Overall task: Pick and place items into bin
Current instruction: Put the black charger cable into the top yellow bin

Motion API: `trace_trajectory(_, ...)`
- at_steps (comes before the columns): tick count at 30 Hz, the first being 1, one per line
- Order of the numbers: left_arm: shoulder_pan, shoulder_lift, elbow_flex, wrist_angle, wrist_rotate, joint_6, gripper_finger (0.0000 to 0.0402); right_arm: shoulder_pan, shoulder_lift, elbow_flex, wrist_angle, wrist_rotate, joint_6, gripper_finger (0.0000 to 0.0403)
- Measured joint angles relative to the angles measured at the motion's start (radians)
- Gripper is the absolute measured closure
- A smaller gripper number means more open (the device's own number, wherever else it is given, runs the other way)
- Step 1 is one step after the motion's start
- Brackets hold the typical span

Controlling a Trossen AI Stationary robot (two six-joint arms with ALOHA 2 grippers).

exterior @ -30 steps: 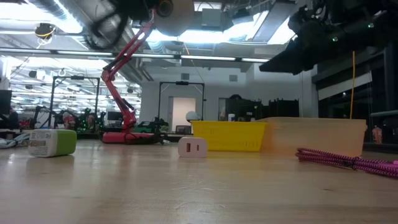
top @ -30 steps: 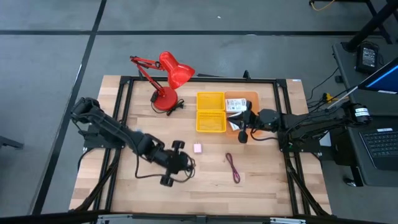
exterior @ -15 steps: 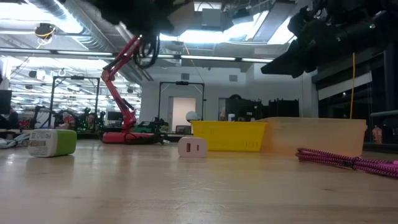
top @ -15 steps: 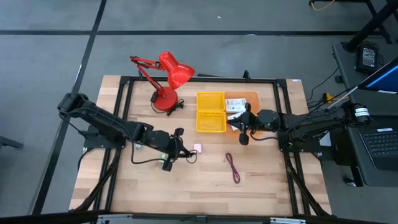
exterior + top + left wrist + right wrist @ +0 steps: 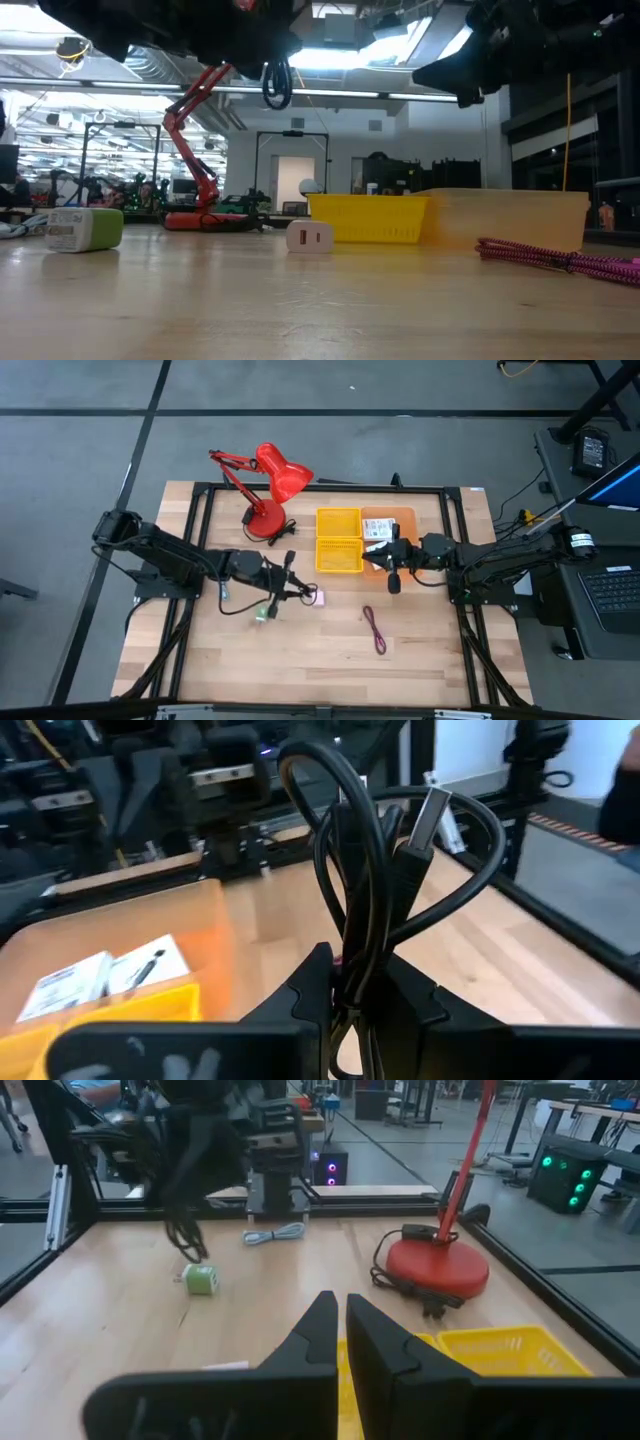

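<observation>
My left gripper hangs over the middle of the table, shut on a coiled black cord with a silver plug. On the table right beside it lies a tiny pink block. A small green piece lies nearer the front, and a maroon cord lies farther right. My right gripper is shut and holds nothing, above the near edge of the orange bin. That bin holds white packets. My left gripper pinches several strands of the black cord's bundle between its two fingers. The fingers lie about level and point toward the table's right. The coils and the plug stick out past the fingertips. A loop hangs well clear of the table.
Two yellow bins stand left of the orange one. A red desk lamp stands at the far left, its base close to the bins. A white cable lies by the left arm's base. Bare wood spreads along the near edge.
My left gripper has carried the black cord from the near middle of the table toward the far edge and the bins. It has tipped up from pointing down to about level. The cord has stayed clear of the table, and the green piece now shows where the gripper was.
</observation>
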Motion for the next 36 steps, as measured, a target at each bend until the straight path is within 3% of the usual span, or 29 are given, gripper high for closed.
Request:
trace_trajectory(10, 0.086, 0.001, -0.064, 0.169, 0.098, 0.006, 0.0359, 0.0, 0.0, 0.0, -0.004, 0.0, -0.001, 0.0393)
trace_trajectory(12, 0.09, 0.002, -0.064, 0.177, 0.042, -0.011, 0.0359, 0.0, 0.0, 0.0, -0.004, 0.0, -0.001, 0.0393)
trace_trajectory(17, 0.082, 0.008, -0.064, 0.216, -0.29, -0.095, 0.0358, 0.0, 0.0, 0.0, -0.01, 0.001, -0.001, 0.0393)
trace_trajectory(20, 0.069, 0.009, -0.064, 0.204, -0.413, -0.111, 0.0359, 0.0, 0.0, 0.0, -0.011, 0.001, -0.001, 0.0393)
trace_trajectory(27, 0.071, 0.062, -0.064, 0.249, -0.428, -0.138, 0.0359, 0.0, 0.0, 0.0, -0.011, 0.004, -0.002, 0.0393)
trace_trajectory(33, 0.112, 0.235, -0.06, 0.471, -0.467, -0.142, 0.0359, 0.0, 0.0, 0.0, -0.011, 0.004, -0.002, 0.0393)
trace_trajectory(36, 0.151, 0.312, -0.023, 0.505, -0.478, -0.134, 0.0359, 0.0, 0.0, 0.0, -0.011, 0.004, -0.002, 0.0393)
